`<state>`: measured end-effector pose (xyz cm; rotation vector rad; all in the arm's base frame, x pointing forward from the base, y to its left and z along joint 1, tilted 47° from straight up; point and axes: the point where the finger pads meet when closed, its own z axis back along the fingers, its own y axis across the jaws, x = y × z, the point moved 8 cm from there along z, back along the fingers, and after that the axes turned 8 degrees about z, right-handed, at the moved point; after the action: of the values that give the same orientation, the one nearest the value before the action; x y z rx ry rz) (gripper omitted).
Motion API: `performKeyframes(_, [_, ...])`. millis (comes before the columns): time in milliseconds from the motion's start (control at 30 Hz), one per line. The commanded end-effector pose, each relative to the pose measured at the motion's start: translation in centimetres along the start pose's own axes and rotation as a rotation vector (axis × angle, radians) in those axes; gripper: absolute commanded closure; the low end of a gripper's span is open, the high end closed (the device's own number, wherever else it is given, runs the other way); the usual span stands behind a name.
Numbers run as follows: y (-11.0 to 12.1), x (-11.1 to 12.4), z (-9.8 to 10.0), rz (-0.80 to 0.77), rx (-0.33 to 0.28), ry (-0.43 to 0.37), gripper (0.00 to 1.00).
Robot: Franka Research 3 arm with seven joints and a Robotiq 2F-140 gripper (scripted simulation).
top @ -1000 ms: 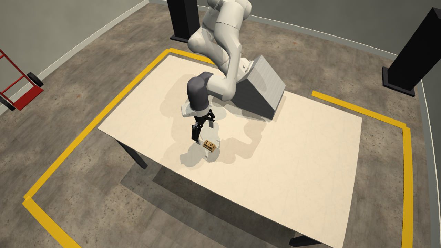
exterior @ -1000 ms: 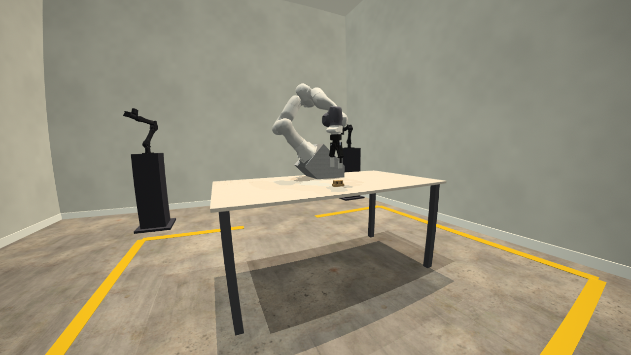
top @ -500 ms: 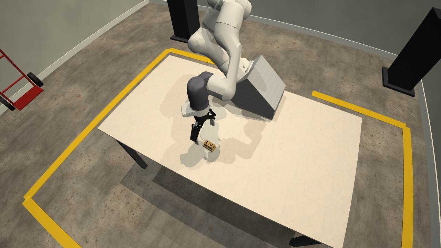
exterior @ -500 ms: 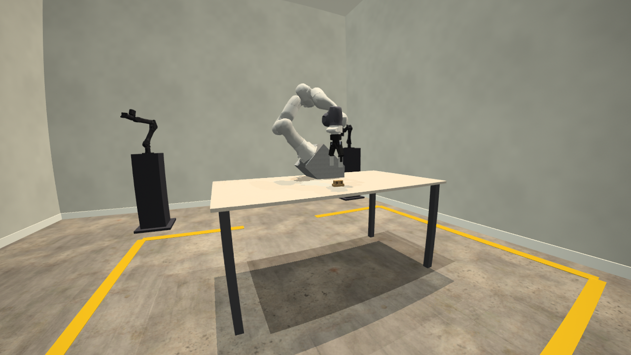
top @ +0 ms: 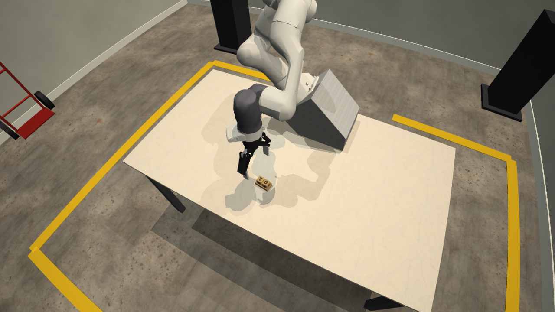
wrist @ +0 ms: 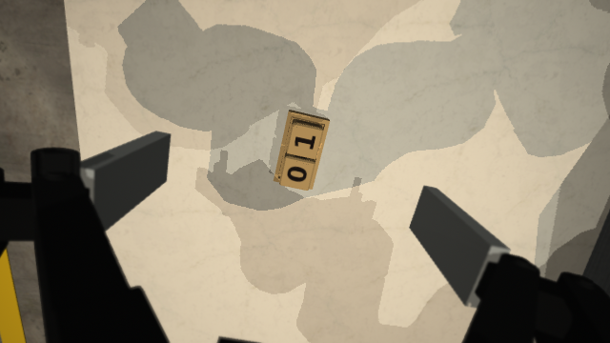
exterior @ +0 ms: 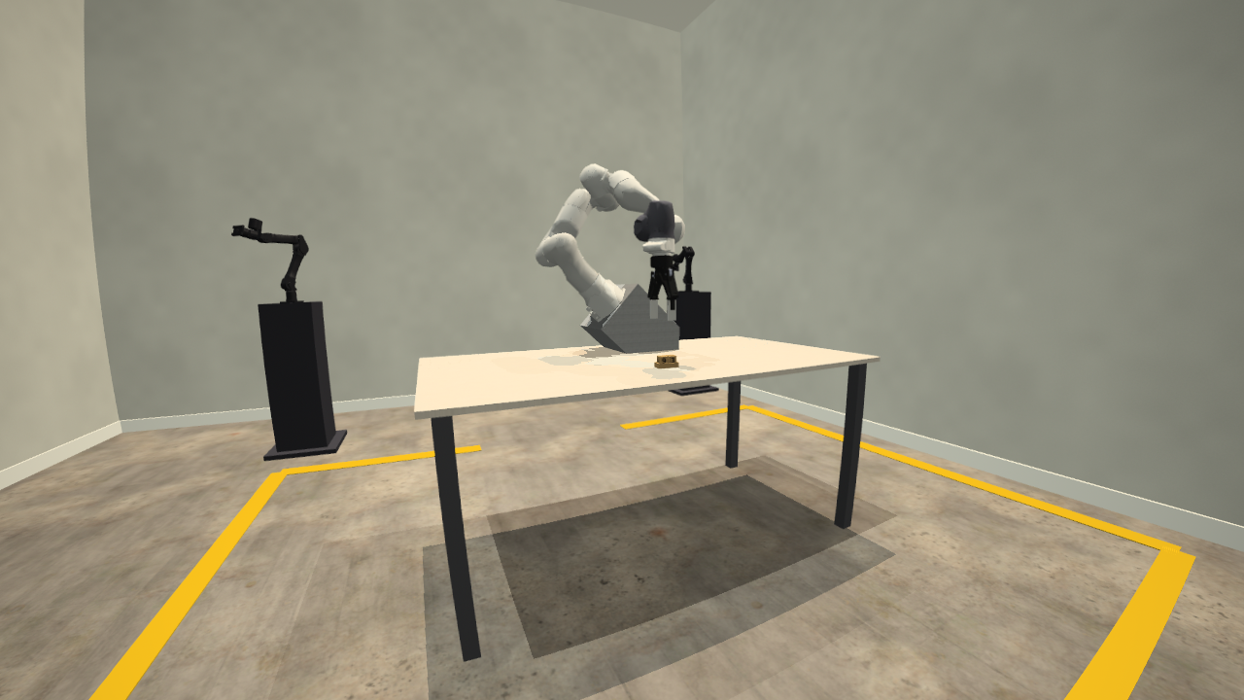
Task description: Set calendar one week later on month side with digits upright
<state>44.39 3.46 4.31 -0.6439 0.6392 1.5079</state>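
The small wooden calendar tray (top: 261, 186) lies flat on the table with two cubes side by side in it. In the wrist view (wrist: 301, 150), the top face of one cube (wrist: 306, 140) shows a 1 and the top face of the other cube (wrist: 297, 173) shows a 0. The side with the month's name cannot be read in any view. My gripper (wrist: 296, 183) is open wide and empty, hanging well above the tray and apart from it. It also shows in the top view (top: 254, 160) and the exterior view (exterior: 661, 299), above the tray (exterior: 667, 364).
The grey wedge-shaped robot base (top: 324, 112) stands behind the tray. The table's left edge (wrist: 71, 95) is close by in the wrist view. Black pedestals (exterior: 295, 374) and a red hand truck (top: 23, 112) stand on the floor, away from the table.
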Motion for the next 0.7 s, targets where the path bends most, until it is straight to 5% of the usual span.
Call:
performKeyframes(0, [0.3, 0.1, 1.2, -0.01, 0.014, 0.001, 0.0])
performKeyframes(667, [0.3, 0.1, 2.7, -0.01, 0.014, 0.001, 0.0])
